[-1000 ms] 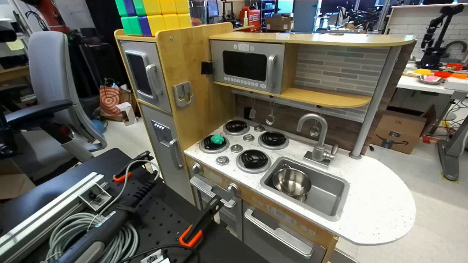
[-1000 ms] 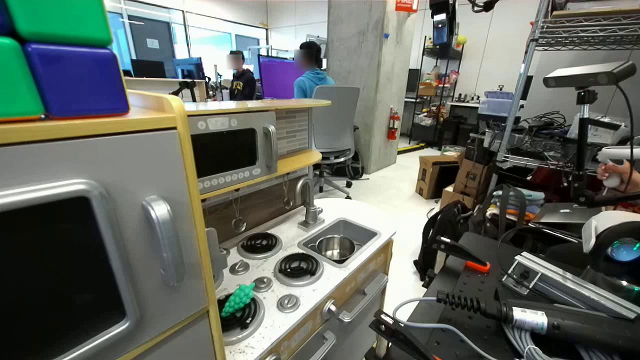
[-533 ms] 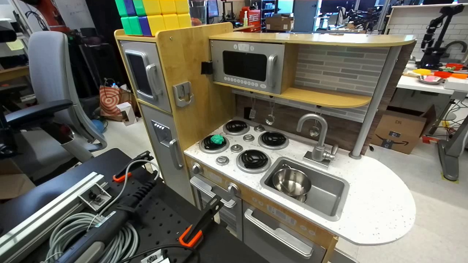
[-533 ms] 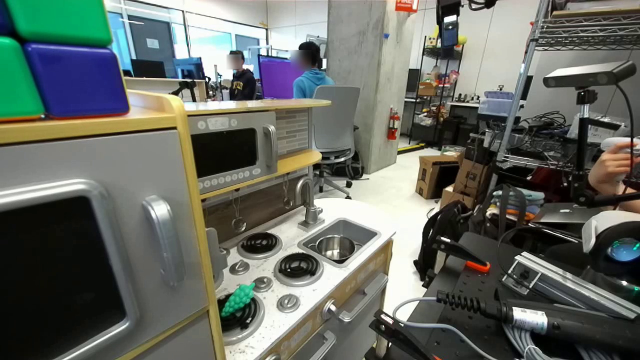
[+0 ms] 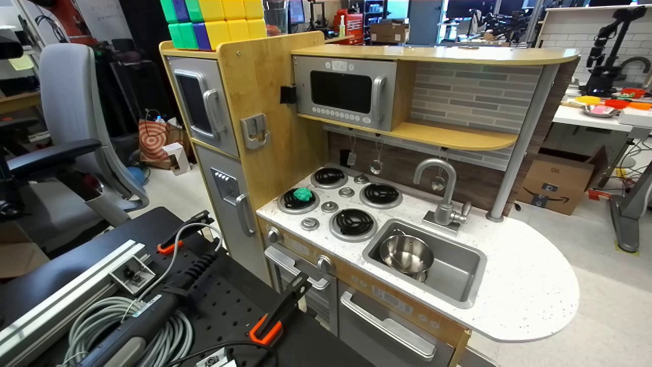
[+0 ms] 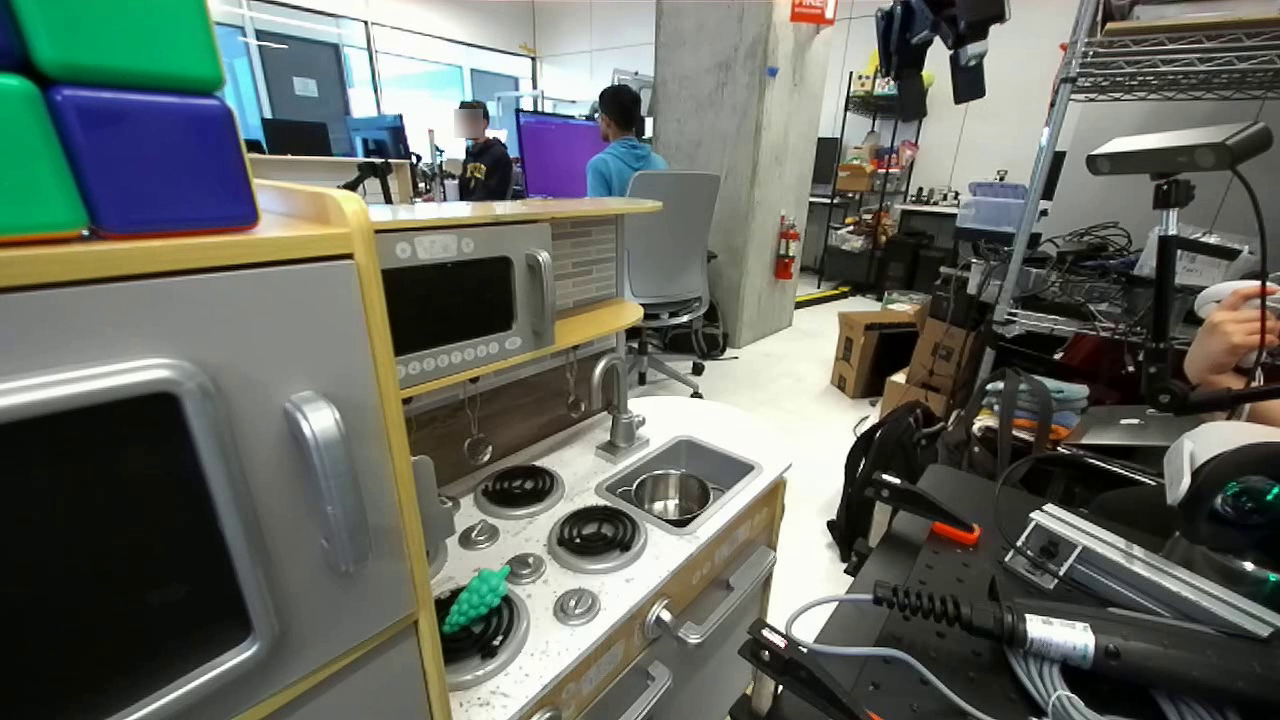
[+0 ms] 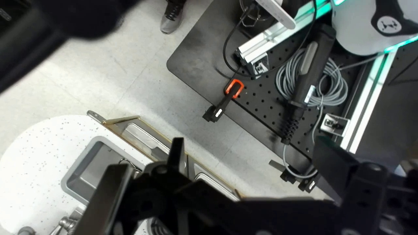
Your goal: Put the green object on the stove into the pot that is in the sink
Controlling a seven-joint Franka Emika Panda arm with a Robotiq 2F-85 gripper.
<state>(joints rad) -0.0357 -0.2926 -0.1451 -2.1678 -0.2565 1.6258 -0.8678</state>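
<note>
The green object (image 5: 302, 194), a bumpy grape-like bunch, lies on a burner of the white stove (image 5: 320, 235) beside the tall cabinet. It also shows in an exterior view (image 6: 478, 598); it is out of view in the wrist view. The silver pot (image 5: 407, 253) stands inside the steel sink (image 5: 458, 270), at the end nearer the stove. My gripper (image 7: 251, 147) is open and empty, its black fingers wide apart over the gap between the toy kitchen and the black table. Part of it hangs high at the top of an exterior view (image 6: 938, 85). It mostly hides the pot in the wrist view.
A curved faucet (image 5: 444, 191) rises behind the sink. A microwave and shelf (image 5: 453, 136) overhang the counter's back. The tall wooden cabinet (image 5: 277, 102) borders the stove. A black table (image 7: 209, 65) with a coiled cable (image 7: 333, 85) and clamps stands opposite.
In an exterior view, the gripper has moved slightly to the right at the top edge, and more of it shows. The green object, pot and sink have not moved.
</note>
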